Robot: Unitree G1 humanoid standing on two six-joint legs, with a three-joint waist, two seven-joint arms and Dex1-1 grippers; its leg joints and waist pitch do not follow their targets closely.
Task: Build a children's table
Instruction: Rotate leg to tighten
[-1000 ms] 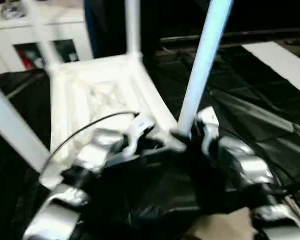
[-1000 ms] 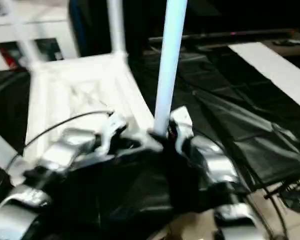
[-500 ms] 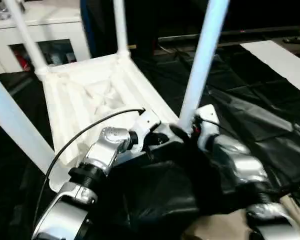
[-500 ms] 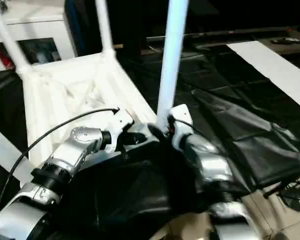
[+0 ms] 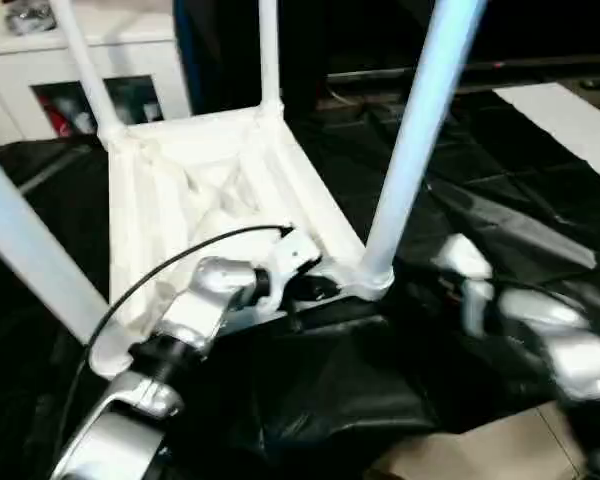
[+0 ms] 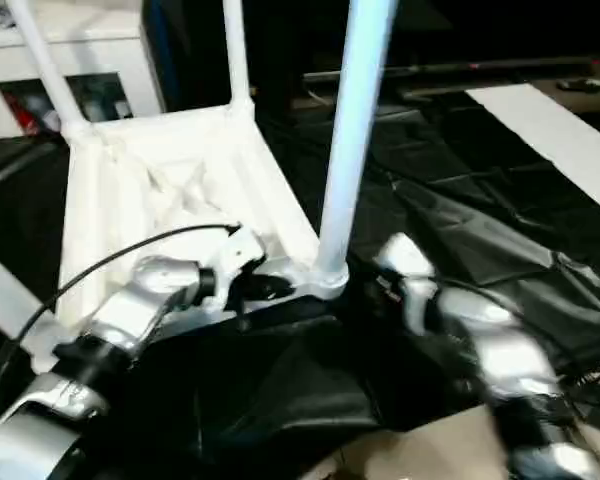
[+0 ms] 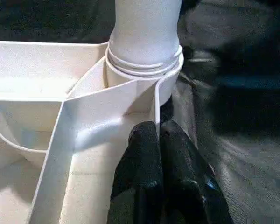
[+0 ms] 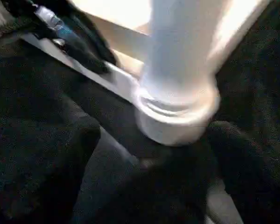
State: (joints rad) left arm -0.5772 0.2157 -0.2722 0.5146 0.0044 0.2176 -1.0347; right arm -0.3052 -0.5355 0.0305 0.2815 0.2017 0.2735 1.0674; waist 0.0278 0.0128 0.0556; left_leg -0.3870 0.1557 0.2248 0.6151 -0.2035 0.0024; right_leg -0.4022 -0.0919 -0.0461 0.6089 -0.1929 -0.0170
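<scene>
Tabletop [image 5: 205, 190] is lying upside down on the black sheet [image 5: 500, 230], ribbed underside facing up. Four legs are standing up out of the corner sockets; the near right leg [image 5: 412, 150] is sitting in its socket [image 7: 144, 77], collar rings flush at the rim as far as I can tell.

Left gripper [image 7: 159, 154] is pinched shut on the thin edge wall of the tabletop just beside that socket, one finger either side of the wall, bracing the corner.

Right gripper [image 8: 149, 154] is spread wide, off to the right of the socket base and touching nothing. In the head view the right arm [image 5: 540, 320] is hanging clear, to the right of the leg.

My read: this is the tail end of the last leg fit, leg seated, right hand off it. All four look in, so the build is near done.

Next move probably calls for checking the seat: re-grip the leg low and push or twist it home while the left keeps the corner pinned. Then the table needs flipping onto its legs, which means a two-handed hold on the rim. Risk: tall legs make it tippy, and the sheet is slick.
</scene>
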